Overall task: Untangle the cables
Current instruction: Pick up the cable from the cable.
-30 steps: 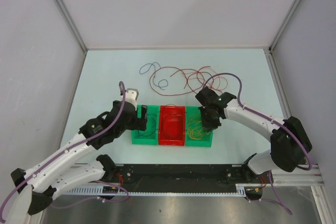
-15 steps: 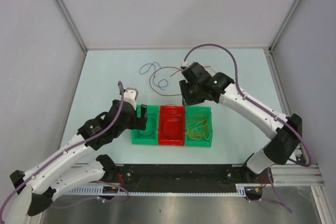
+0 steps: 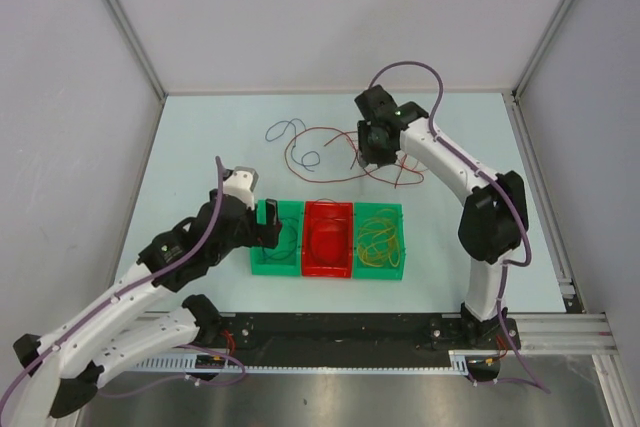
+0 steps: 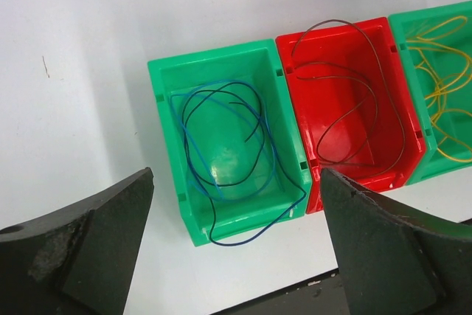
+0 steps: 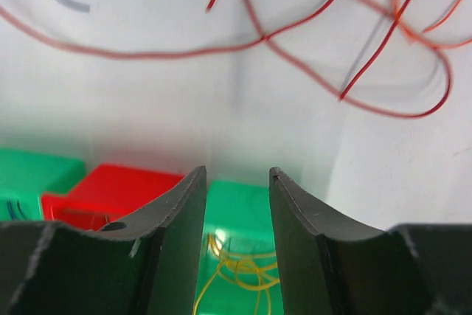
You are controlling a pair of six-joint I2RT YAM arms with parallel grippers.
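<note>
A: Pale tabletop (image 3: 200, 147), grey walls all round. Nearest the bases?

B: 3 bins in a row, touching: left green bin (image 4: 214, 53), red bin (image 4: 332, 29), right green bin (image 3: 380, 208). Inside the first, blue cables (image 4: 214, 91) in loops. Inside the red, a thin dark-looking cable (image 4: 372, 71). Inside the last, yellow cables (image 3: 380, 239) in a heap.

A: And the left gripper (image 4: 236, 175)?

B: Poised above the left green bin, fingers spread wide, nothing between them.

A: Farther out?

B: Loose red cables (image 3: 330, 152) sprawled and crossing on the table. At their left end, a curled blue cable (image 3: 285, 132). Toward the right, orange strands (image 5: 413, 12) mixed in.

A: And the right gripper (image 5: 236, 171)?

B: Stretched out over the right part of that red tangle, fingers parted by a narrow gap, no cable between them.
</note>
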